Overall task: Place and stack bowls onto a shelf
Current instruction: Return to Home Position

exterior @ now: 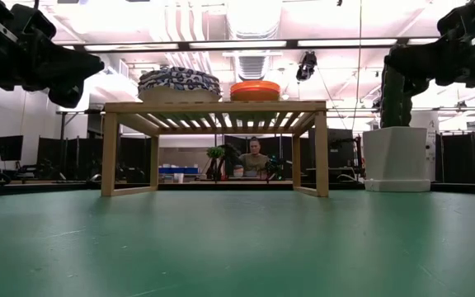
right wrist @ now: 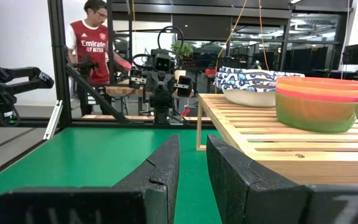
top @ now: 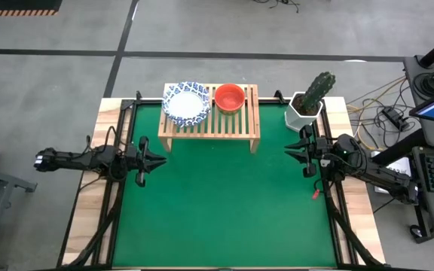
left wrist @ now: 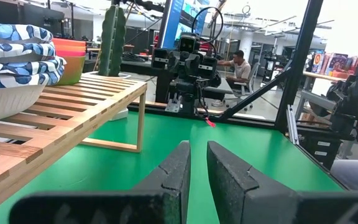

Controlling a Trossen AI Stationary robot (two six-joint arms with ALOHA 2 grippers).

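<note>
Both stacks are sitting on the shelf [top: 236, 124] at the far middle of the table [top: 224, 203]: the blue-rimmed white bowls [top: 185, 103] on its left end, the smaller coloured bowls [top: 229, 97], orange on top, just beside them at centre. The shelf's right end is showing bare slats. The shelf's long axis is running side to side, so it is lying between the arms and slightly beyond them. The left gripper [top: 159, 159] is hanging off the shelf's left leg, nearer the white stack. The right gripper [top: 291, 150] is hanging off the right leg, near the cactus pot [top: 305, 109]. Both are pointing inward, fingers nearly pressed together with a thin slit, pinching nothing. No bowls are lying loose on the table, so stacking looks done. Probably nothing is remaining.
</note>
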